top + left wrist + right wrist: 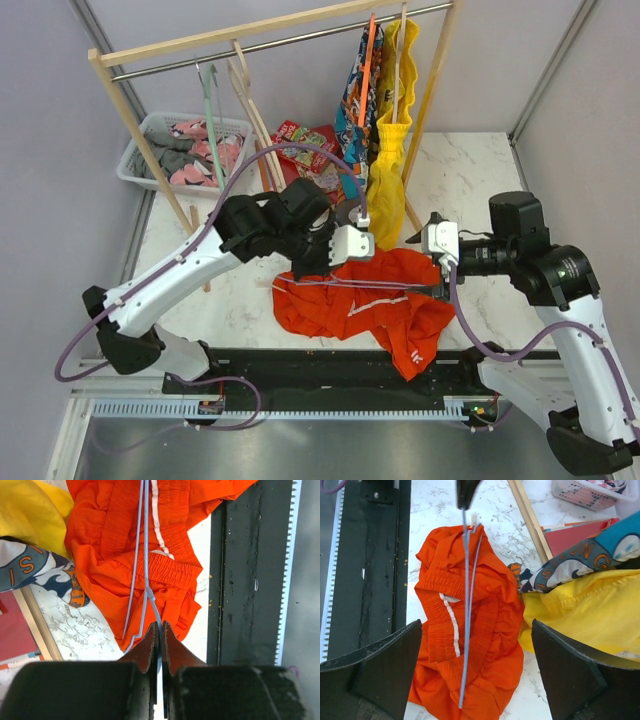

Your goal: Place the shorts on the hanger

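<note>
The orange-red shorts (360, 305) lie crumpled on the marble table, near the front. The thin light-blue hanger (370, 286) stretches across them from left to right. My left gripper (298, 272) sits at the left edge of the shorts. In the left wrist view this gripper (160, 627) is shut on the hanger (145, 545), whose wires run out over the shorts (110, 540). My right gripper (428, 245) hovers at the right edge of the shorts. In the right wrist view it (477, 630) stands wide open above the shorts (495, 630) and the hanger (466, 605), holding nothing.
A wooden clothes rack (150, 150) stands behind, with a yellow garment (390, 150) and a multicoloured garment (358, 90) hanging close to the arms. A white basket (135, 160) is at the back left, with red packets (305, 140) beside it. A black rail (330, 370) runs along the near edge.
</note>
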Available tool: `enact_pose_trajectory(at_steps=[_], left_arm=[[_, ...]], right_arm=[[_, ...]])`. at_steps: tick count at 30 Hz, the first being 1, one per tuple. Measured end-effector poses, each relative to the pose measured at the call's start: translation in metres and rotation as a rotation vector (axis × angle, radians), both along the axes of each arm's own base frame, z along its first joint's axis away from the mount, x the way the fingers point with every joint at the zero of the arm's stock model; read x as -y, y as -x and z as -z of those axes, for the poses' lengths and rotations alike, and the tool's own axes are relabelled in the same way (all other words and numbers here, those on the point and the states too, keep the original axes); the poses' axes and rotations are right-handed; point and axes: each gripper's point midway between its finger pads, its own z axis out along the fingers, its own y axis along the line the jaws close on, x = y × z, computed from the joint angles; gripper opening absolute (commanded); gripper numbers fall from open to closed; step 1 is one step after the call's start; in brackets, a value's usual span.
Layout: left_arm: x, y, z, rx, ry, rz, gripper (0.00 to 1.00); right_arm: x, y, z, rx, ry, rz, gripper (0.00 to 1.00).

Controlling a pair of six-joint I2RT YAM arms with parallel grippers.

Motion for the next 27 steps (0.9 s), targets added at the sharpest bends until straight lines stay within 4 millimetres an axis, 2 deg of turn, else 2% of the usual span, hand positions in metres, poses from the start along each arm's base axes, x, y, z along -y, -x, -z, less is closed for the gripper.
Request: enact_pose_trajectory(at_steps=[3, 7, 11, 15, 18, 20, 23, 24, 27], left_arm=[[0.013, -0.008, -0.006, -0.019, 0.001, -0.036, 0.02], [0.033, -0.017, -0.025, -0.024, 0.051, -0.051, 0.02], [0.044, -0.020, -0.037, -0.036, 0.067, -0.044, 0.02], [0.059, -0.023, -0.049, -0.043, 0.075, -0.029, 0.02], [0.071, -0.028, -0.062, -0.031, 0.109, -0.022, 0.02], [0.075, -0.026, -0.066, -0.040, 0.126, -0.019, 0.02], [0.073, -0.021, -0.069, -0.061, 0.130, -0.015, 0.02], [0.073, -0.020, -0.069, -0.068, 0.130, -0.016, 0.02], [0.071, -0.013, -0.066, -0.105, 0.117, -0.016, 0.02]], right_arm=[[0.000, 0.006, 0.012, 0.025, 0.012, -0.032, 0.95], [-0.003, 0.008, 0.038, 0.020, 0.023, -0.057, 0.92], [-0.017, -0.006, 0.047, 0.018, 0.010, -0.065, 0.87], [-0.033, -0.027, 0.045, 0.027, -0.008, -0.056, 0.70], [-0.042, -0.034, 0.044, 0.037, -0.016, -0.057, 0.63], [-0.050, -0.033, 0.042, 0.045, -0.023, -0.075, 0.59], [-0.059, -0.025, 0.049, 0.038, -0.014, -0.114, 0.42], [-0.061, -0.022, 0.052, 0.035, -0.008, -0.126, 0.33], [-0.068, -0.015, 0.062, 0.031, 0.019, -0.151, 0.19]])
